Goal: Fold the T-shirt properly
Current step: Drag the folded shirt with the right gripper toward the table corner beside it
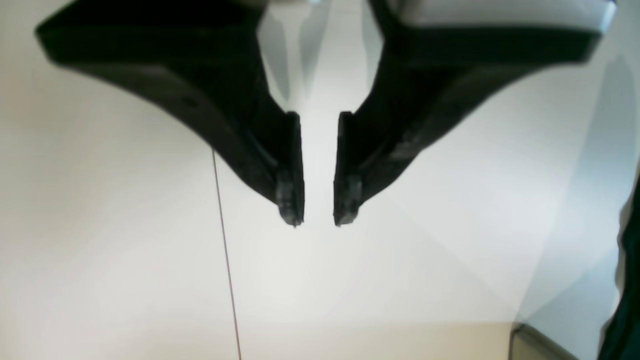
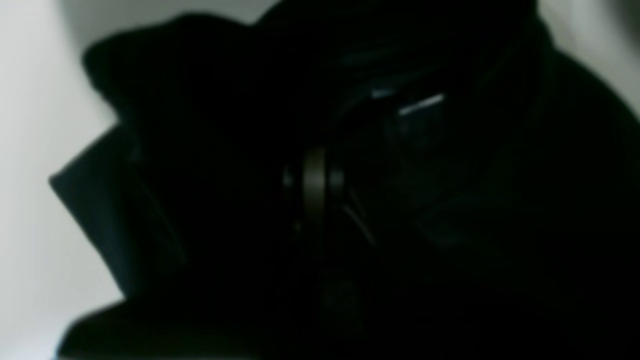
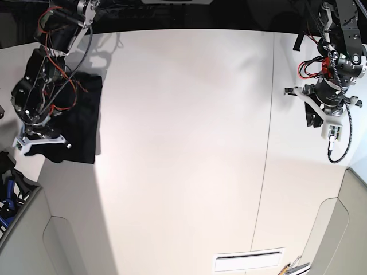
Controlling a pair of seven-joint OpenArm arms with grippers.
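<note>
The black T-shirt [image 3: 83,114] lies folded in a compact bundle at the far left edge of the white table [image 3: 183,143]. My right gripper [image 3: 43,146] is down on its near end. In the right wrist view dark folds of the shirt [image 2: 500,225] fill the frame, and the gripper [image 2: 315,200] looks shut with fabric all around it. My left gripper [image 1: 318,220] is open with a narrow gap and holds nothing. It hangs over bare table at the far right [image 3: 314,123], far from the shirt.
A thin seam [image 3: 265,172] runs down the table right of centre, also seen in the left wrist view [image 1: 225,250]. A white slotted plate [image 3: 249,262] sits at the front edge. Blue objects [image 3: 7,197] lie off the table's left side.
</note>
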